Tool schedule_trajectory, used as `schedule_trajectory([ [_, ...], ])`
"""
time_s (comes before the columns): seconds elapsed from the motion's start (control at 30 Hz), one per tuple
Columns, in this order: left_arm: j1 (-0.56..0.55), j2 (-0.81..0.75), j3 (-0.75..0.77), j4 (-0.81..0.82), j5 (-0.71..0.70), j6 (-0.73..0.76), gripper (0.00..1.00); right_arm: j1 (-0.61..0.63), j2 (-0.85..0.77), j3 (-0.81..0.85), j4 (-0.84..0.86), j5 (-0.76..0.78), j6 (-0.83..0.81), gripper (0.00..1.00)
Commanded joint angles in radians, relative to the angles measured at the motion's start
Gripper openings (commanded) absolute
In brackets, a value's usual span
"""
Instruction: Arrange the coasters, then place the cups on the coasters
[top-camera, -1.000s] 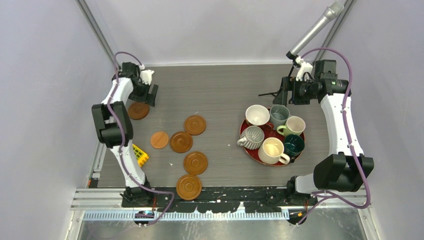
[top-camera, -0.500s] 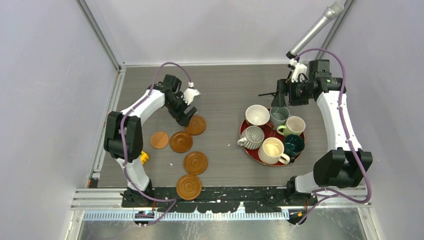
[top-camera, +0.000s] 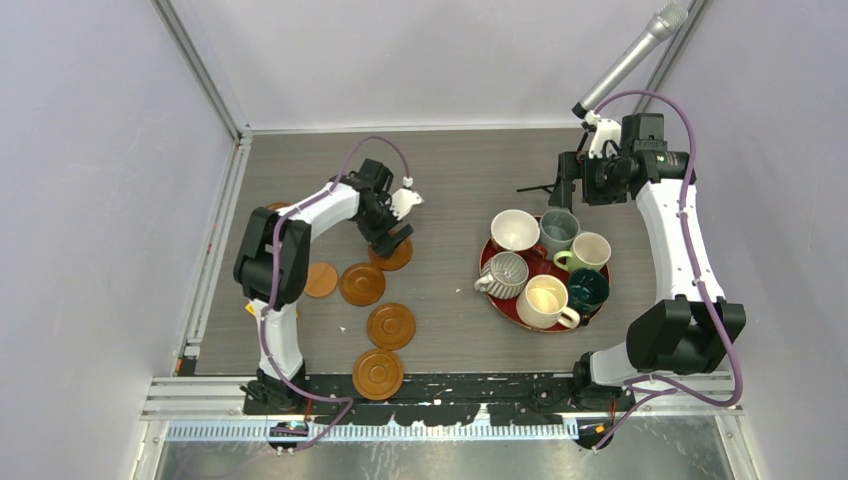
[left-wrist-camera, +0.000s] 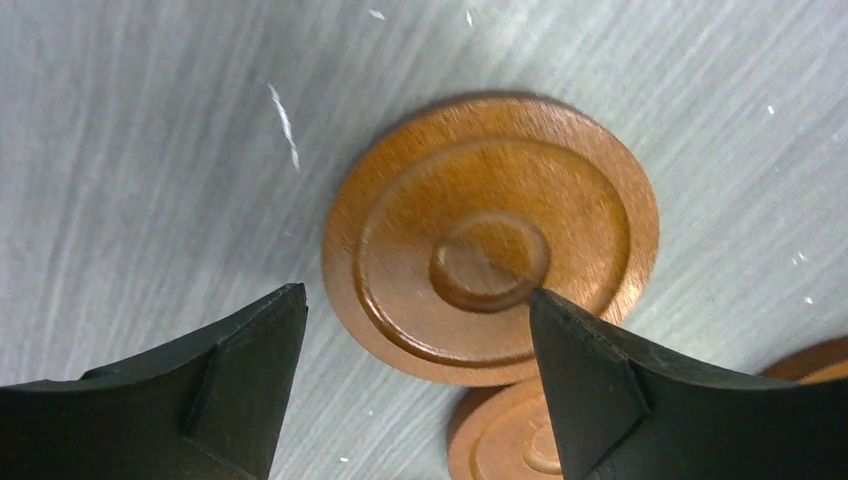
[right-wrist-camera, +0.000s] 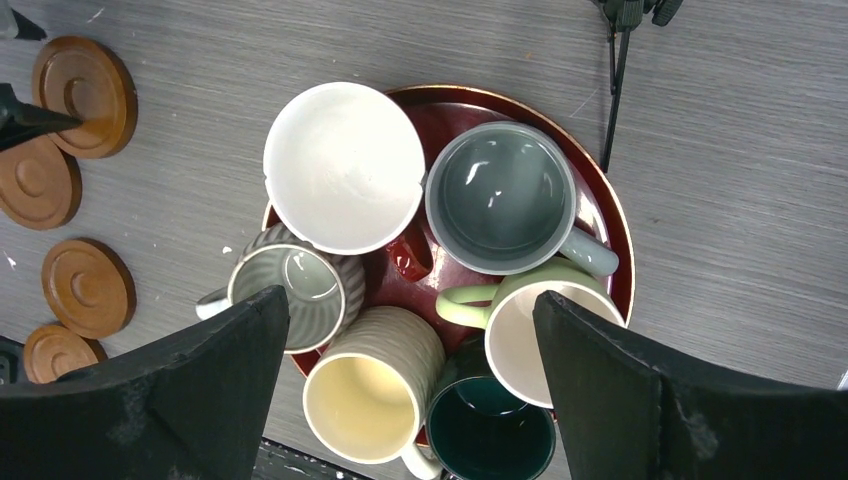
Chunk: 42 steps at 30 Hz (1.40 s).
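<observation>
The red tray (right-wrist-camera: 610, 210) sits toward the right edge of the desk (top-camera: 450, 190) and holds all six cups packed close together. The white cup (right-wrist-camera: 343, 165) and grey-blue cup (right-wrist-camera: 500, 197) are on its far side, and the ribbed grey-white cup (right-wrist-camera: 295, 290) and pale green cup (top-camera: 590, 250) sit across the middle. The cream cup (right-wrist-camera: 365, 400) and dark teal cup (right-wrist-camera: 490, 430) are nearest the arms. The right gripper (right-wrist-camera: 410, 300) hovers above the tray, its fingers spread wide with nothing between them. The coasters (top-camera: 391, 326) lie flat on the desk's left half, well apart from the tray, and none carries a cup. The far coaster (left-wrist-camera: 490, 250) lies directly under the left gripper (left-wrist-camera: 415, 298), whose fingers stand apart and hold nothing; whether they touch the wood I cannot tell. Just beside it toward the arms lies a grooved coaster (top-camera: 362, 284), with a paler coaster (top-camera: 320, 280) to its left. Two more follow in a line toward the near edge, the last coaster (top-camera: 378, 373) almost at that edge. Bare desk runs between the coasters and the tray, and a wide strip lies open along the far edge. A small black stand (top-camera: 540, 187) stands there, just beyond the tray.
</observation>
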Motion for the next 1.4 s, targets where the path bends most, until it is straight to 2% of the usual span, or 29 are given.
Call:
schedule_trajectory([
  [0.0, -0.023, 0.04, 0.057, 0.077, -0.08, -0.016, 0.83, 0.003, -0.002, 0.031, 0.018, -0.026, 0.0, 0.96],
  [0.13, -0.012, 0.078, 0.088, 0.074, -0.14, -0.044, 0.73, 0.003, 0.004, 0.033, 0.022, -0.027, 0.005, 0.95],
  [0.27, 0.056, 0.104, 0.129, 0.06, -0.156, -0.084, 0.62, 0.003, 0.005, 0.032, 0.028, -0.025, 0.011, 0.94],
  [0.47, 0.18, 0.134, 0.182, 0.042, -0.173, -0.122, 0.56, 0.003, 0.003, 0.018, 0.03, -0.031, 0.018, 0.94],
  [0.83, 0.313, 0.163, 0.225, 0.02, -0.203, -0.127, 0.54, 0.003, -0.002, 0.003, 0.042, -0.034, 0.031, 0.93],
  [1.27, 0.361, 0.143, 0.176, 0.045, -0.234, -0.13, 0.53, 0.003, 0.005, 0.003, 0.052, -0.049, 0.045, 0.93],
  [1.37, 0.363, 0.135, 0.179, 0.036, -0.229, -0.133, 0.58, 0.003, 0.009, 0.004, 0.052, -0.053, 0.048, 0.93],
])
